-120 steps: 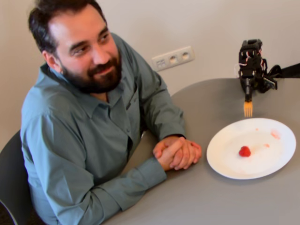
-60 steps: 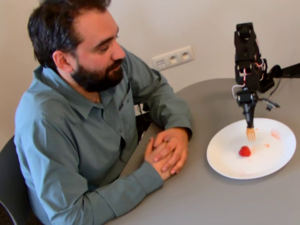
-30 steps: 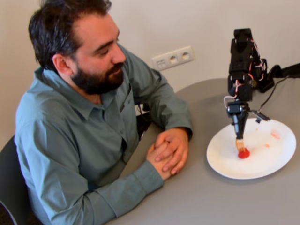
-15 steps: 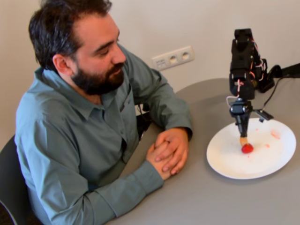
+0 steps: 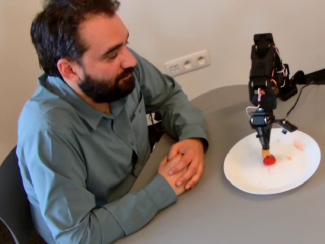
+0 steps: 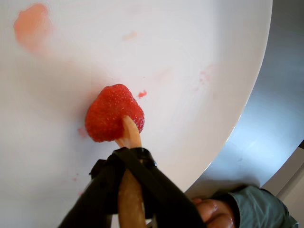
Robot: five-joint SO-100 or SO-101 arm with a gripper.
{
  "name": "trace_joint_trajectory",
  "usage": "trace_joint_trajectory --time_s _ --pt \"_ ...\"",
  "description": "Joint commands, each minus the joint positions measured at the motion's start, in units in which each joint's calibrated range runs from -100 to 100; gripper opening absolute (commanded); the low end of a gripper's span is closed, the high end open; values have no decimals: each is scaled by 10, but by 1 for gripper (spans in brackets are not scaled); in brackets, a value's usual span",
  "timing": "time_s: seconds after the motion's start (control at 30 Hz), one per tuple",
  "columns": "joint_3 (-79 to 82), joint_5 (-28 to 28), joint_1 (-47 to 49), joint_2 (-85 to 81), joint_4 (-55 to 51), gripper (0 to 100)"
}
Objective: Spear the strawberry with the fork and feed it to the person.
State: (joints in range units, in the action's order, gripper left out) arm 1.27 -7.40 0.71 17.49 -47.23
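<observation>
**Fork tip at the berry: hold not yet proven**

While the fork point(image 6: 130, 137) is pressed against the strawberry point(image 6: 113, 119), two pale tines can be made out in the wrist view, entering at the berry's 5 o'clock edge; depth of bite cannot be judged. The pale stem is seen wrapped in dark material near the bottom of that view. The jaws themselves are visible, clamped on the stem.

In the fixed view the strawberry point(image 5: 269, 159) is placed just left of the middle of the white plate point(image 5: 238, 175), under the fork point(image 5: 265, 152), with the arm point(image 5: 264, 66) standing upright above. The plate is set at roughly 3 o'clock on the grey worktop point(image 5: 213, 213). The person point(image 5: 91, 127) is seated at 9 o'clock, hands clasped on the worktop near the plate's rim.

Risks judged from here:
- A shallow, off-centre prick: the berry could be shed on lifting, or rolled across the glazed plate.
- Pink juice smears point(image 6: 31, 23) are noted; a slick surface would favour skidding under side load.
- A quick swing towards 9 o'clock could fling a loosely held berry.
- Tines are to be brought near a face; an overshoot would be hazardous.
</observation>
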Motion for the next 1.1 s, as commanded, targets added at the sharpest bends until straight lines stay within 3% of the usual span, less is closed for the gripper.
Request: trace_joint_trajectory --time_s 0.0,0.13,0.3,0.37,0.4,0.63,1.07 --pt "-180 3 -1 -86 -142 2" --pt "-262 23 -6 -160 -217 2" --pt "-224 66 -77 -296 -205 2" --pt "-166 128 -112 -358 -148 2" --pt "-54 185 -174 -411 -7 2" --pt "39 309 -227 -424 198 2" --pt "-119 324 -302 -263 232 2"
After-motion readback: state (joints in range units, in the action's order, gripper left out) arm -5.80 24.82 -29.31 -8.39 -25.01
